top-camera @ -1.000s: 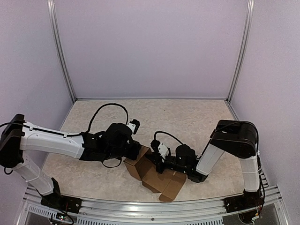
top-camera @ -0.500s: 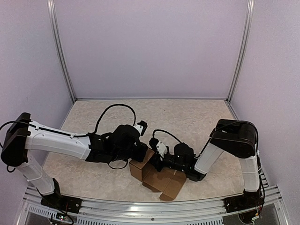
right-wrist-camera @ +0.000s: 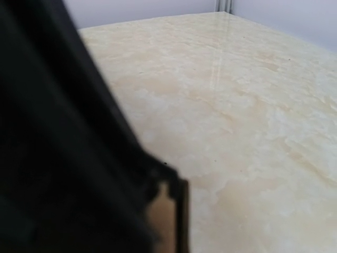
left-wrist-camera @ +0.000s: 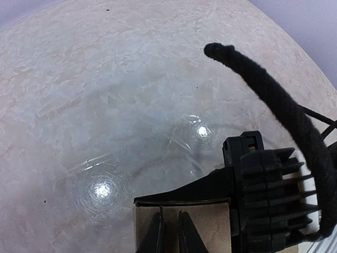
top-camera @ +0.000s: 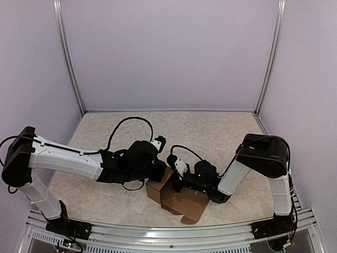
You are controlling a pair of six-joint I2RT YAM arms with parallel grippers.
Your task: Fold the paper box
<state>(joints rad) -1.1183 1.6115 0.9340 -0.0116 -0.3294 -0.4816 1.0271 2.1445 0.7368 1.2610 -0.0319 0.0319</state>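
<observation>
Paper box (top-camera: 181,203), brown and partly folded, with flaps spread toward the near edge, lies at the front centre of the table (top-camera: 221,132). Left gripper (left-wrist-camera: 171,232) meets its left side, fingers nearly together, pinching a thin cardboard wall. Right gripper (top-camera: 176,183), jaws pressed together, touches its far right side.

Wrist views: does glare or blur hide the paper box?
Left wrist: two lamp glints on the tabletop, fisheye bending, paper box sharp at the bottom edge. Right wrist: a dark out-of-focus mass fills the left, leaving only a blurred brown sliver.
</observation>
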